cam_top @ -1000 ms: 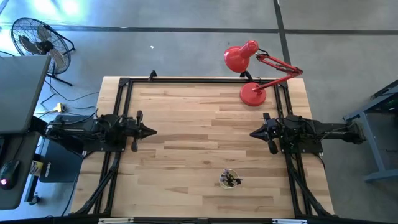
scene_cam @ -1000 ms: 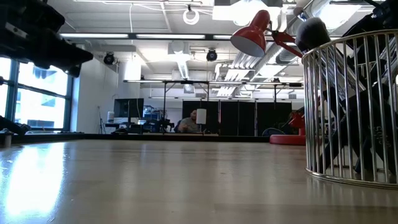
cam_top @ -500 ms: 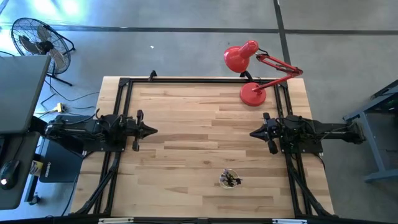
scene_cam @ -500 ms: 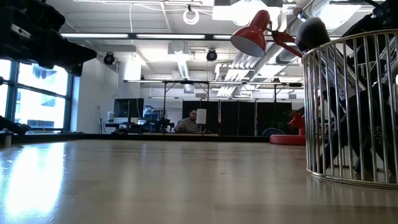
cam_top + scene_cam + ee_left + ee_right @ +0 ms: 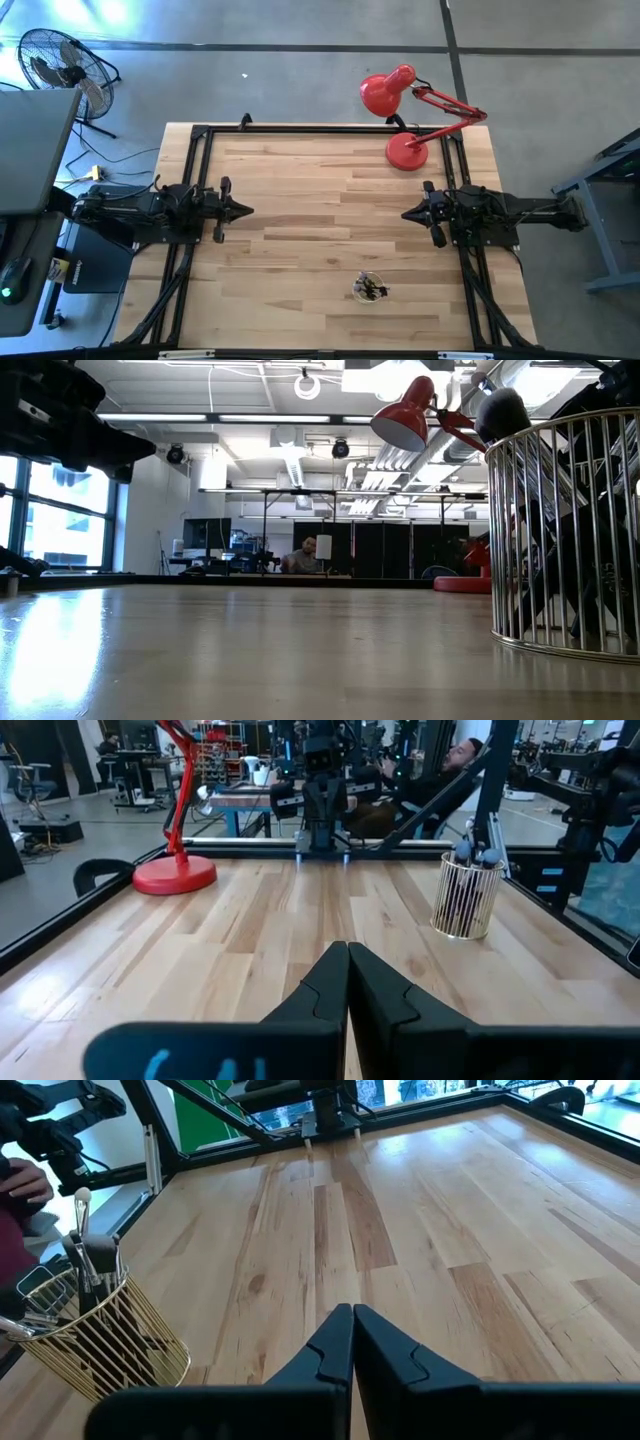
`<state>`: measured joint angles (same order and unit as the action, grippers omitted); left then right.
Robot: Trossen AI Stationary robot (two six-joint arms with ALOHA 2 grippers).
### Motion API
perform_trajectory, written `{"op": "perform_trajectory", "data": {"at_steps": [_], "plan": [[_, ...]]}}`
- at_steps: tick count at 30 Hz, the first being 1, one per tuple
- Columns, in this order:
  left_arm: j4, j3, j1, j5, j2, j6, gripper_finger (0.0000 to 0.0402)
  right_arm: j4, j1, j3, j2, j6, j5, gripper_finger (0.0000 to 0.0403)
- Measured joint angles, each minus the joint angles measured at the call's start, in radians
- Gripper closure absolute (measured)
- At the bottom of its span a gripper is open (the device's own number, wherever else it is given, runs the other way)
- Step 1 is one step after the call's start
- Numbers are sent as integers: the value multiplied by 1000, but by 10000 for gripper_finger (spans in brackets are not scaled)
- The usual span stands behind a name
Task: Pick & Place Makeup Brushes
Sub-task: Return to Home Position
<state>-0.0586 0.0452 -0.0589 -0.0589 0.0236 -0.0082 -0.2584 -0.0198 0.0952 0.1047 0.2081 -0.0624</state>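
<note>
Your left claw (image 5: 347, 952) and right claw (image 5: 352, 1315) sit pressed together, empty; pinch the light, slippery, thin-handled makeup brushes (image 5: 86, 1230) mid-handle.

I see a table (image 5: 320, 190) of pale blond wood, striped in long planks with a few browner streaks. The lamp (image 5: 404, 150) on it is bright red all over: base, arm and shade. Well apart from the lamp, the wire holder (image 5: 105, 1335) is shiny gold, a pattern of thin upright bars. The brushes (image 5: 100, 1255) in it show dark handles and one cream tip. The left gripper (image 5: 347, 952) and right gripper (image 5: 352, 1312) are matt black, as is the frame (image 5: 300, 127) round the table. The floor (image 5: 280, 80) is plain grey.
</note>
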Motion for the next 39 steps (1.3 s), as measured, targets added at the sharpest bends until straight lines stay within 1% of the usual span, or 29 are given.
{"op": "perform_trajectory", "data": {"at_steps": [39], "plan": [[8,-2,0,-1,0,0,401,0,0,0,0,0,0,394]]}}
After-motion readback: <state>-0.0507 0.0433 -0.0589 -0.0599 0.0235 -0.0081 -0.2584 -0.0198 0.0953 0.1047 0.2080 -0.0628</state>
